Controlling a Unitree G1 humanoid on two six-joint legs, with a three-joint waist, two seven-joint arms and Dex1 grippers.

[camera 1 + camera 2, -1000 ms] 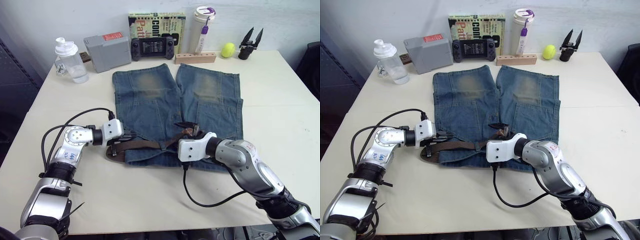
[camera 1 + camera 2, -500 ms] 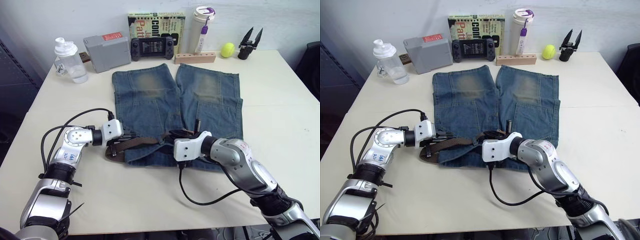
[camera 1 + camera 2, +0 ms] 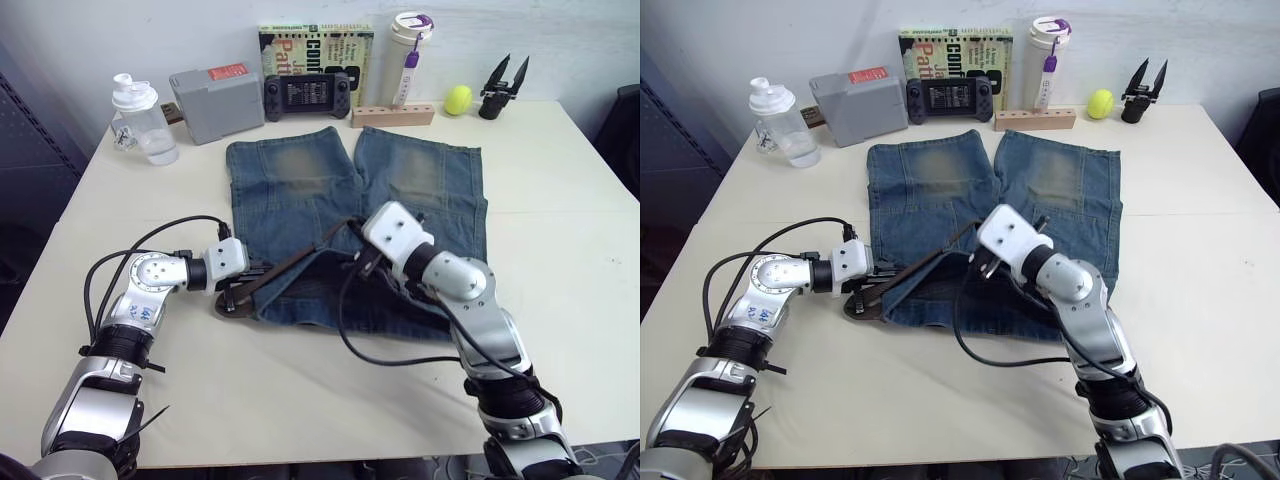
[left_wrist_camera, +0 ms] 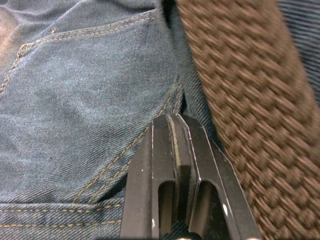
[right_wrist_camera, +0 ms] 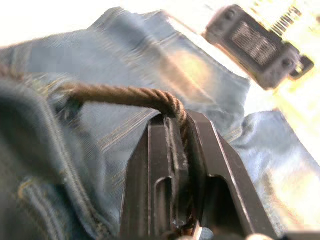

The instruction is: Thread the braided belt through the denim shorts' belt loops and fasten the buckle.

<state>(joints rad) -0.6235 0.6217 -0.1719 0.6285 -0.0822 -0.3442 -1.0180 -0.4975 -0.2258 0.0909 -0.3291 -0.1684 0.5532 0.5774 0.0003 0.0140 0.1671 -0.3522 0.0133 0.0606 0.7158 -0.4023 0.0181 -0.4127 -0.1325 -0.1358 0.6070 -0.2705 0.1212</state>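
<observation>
My right claw (image 5: 176,122) is gripping the braided belt (image 3: 300,260), slanting taut toward my left claw (image 4: 173,122), which is pinching the denim shorts (image 3: 300,200) waistband.

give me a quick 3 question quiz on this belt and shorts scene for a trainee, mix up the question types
1. True or false: the right gripper is shut on the braided belt.
2. Multiple choice: on the denim shorts, where is the left gripper working?
A) at the leg hems near the book
B) at the waistband end nearest the robot
C) off the shorts, beside the tennis ball
3. Fill in: between the two grippers the belt runs as a raised, ____ line above the denim.

Key: 1 true; 2 B; 3 taut
</observation>
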